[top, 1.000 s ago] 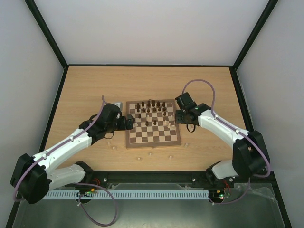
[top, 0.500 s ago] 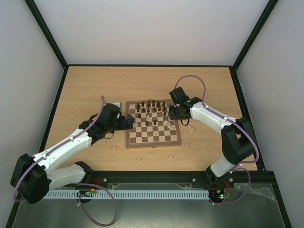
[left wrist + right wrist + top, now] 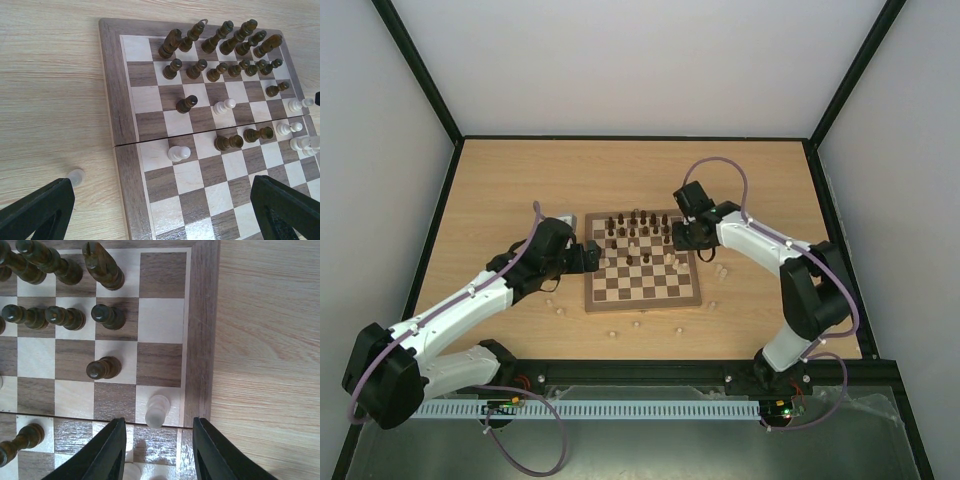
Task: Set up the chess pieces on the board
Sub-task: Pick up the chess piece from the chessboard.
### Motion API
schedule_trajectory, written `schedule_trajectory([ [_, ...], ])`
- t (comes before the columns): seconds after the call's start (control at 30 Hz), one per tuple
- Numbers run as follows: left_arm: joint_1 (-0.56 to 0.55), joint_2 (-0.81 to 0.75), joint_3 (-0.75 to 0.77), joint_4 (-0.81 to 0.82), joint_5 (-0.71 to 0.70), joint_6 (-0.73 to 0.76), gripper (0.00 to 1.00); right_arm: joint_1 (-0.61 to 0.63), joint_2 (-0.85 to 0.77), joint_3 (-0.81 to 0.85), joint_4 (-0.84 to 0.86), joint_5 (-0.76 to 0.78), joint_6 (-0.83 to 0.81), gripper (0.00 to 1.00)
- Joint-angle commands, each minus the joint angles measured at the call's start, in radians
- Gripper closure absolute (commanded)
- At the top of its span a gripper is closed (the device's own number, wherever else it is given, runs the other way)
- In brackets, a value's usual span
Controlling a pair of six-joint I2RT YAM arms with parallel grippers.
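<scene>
Right wrist view showed glossy turned chess pieces on the grained checkered wooden board. The right gripper, half spread, straddled a cream pawn on an edge square, untouched.

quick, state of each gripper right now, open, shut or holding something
left gripper: wide open, holding nothing
right gripper: open, jaws partly apart, cream pawn at the tips, not gripped

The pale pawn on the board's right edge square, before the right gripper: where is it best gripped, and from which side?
Take the pale pawn by its round head, coming down from above with the right gripper. It stands upright; the bare border and the unoccupied square beside it probably leave room for both fingers.
</scene>
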Motion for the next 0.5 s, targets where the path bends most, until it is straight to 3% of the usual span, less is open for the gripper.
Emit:
schedule_trajectory([
  [0.0,0.004,0.008,0.017,-0.015,-0.024,0.008,0.01,0.011,0.05,0.035,-0.023,-0.015,-0.019,0.64],
  [0.2,0.005,0.014,0.016,-0.013,-0.029,0.009,0.0,0.018,0.08,0.039,-0.026,0.002,-0.022,0.69],
  [0.47,0.005,0.023,0.015,-0.01,-0.029,0.01,0.01,0.021,0.095,0.045,-0.026,0.021,-0.025,0.85],
])
